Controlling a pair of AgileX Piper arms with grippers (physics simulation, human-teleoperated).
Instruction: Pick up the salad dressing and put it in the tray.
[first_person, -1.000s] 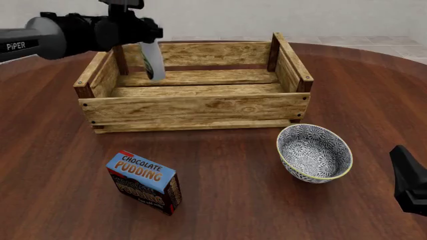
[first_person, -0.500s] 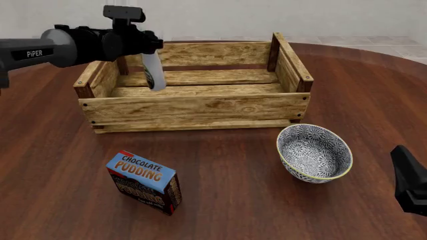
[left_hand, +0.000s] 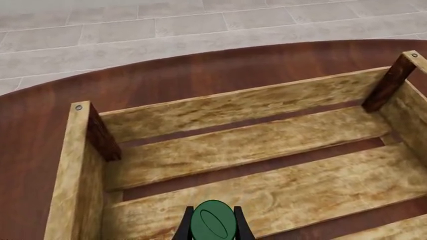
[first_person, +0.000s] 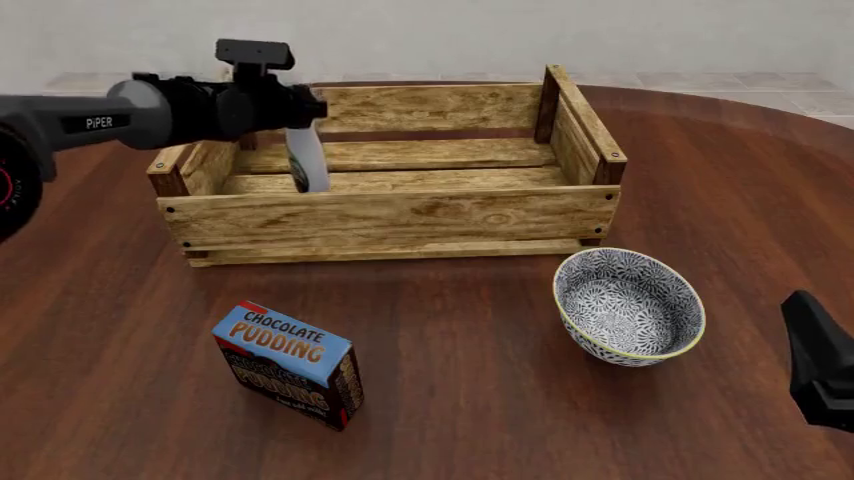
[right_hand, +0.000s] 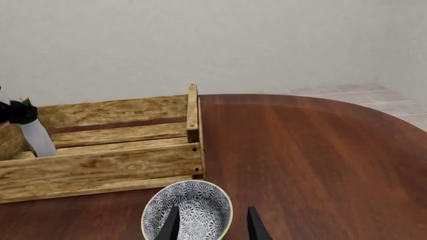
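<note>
The left gripper (first_person: 296, 105) is clamping the slim white green-capped salad dressing bottle (first_person: 307, 160) by its top, hanging it inside the light-wood slatted tray (first_person: 387, 215) near its left end. Both wrist views are showing the green cap (left_hand: 212, 222) pinched between dark fingers. The right gripper (right_hand: 212, 220) is hovering spread apart to the right of the patterned blue-white bowl (right_hand: 190, 207)

The tray (first_person: 387, 215) is open on top, and only its left end is taken: the left claw (first_person: 296, 108) hangs there with the salad dressing (first_person: 307, 160) dipping inside. The rest of the slatted floor is bare. On the worktop (first_person: 481, 400), pudding box (first_person: 290, 363) and bowl (first_person: 629, 305) sit well apart, with a wide gap between them.
</note>
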